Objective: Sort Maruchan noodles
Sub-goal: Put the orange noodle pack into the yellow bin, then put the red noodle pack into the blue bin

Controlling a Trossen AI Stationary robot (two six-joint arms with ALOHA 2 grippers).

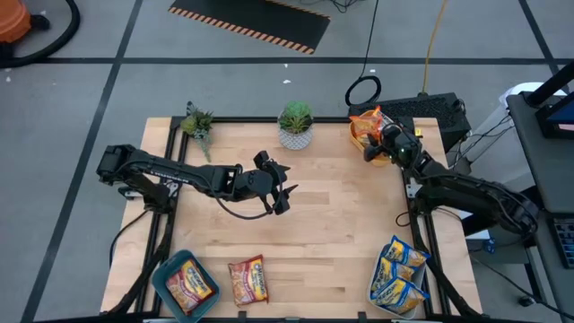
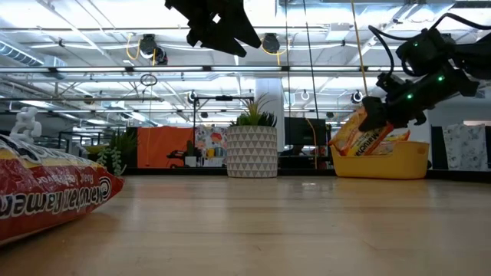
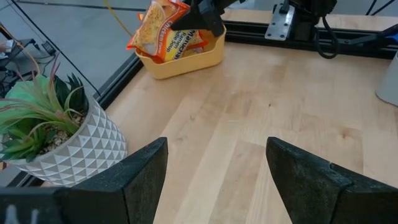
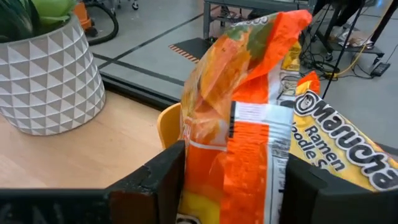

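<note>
1. Orange-yellow noodle pkt (image 4: 239,124) sits upright btwn my right gripper (image 4: 233,180) fingers, over the yellow bin (image 2: 381,162) at the table's far right corner. More orange pkts (image 1: 366,122) already lean in that bin, so I judge this is the drop-off for that colour.
2. Right jaws flank the pkt on both sides, but I can't tell if they're pinching it or have let go.
3. Writing: "Maruchan Ramen" reads on the pkt just behind the held one; "Ramen" shows on the red pkt (image 2: 46,192) lying near the low cam.
4. Other colours: blue-and-yellow pkts (image 1: 399,274) piled at the near right edge; one red pkt in the teal bin (image 1: 161,278) near left, another red one loose just beside it, not yet binned by my reading.
5. Left gripper (image 1: 280,184) hangs mid-table, well above the wood, fingers spread, holding nothing. Looks parked to keep clear of the right arm.
6. Two potted plants (image 1: 295,126) along the far edge, apart from the work.
</note>
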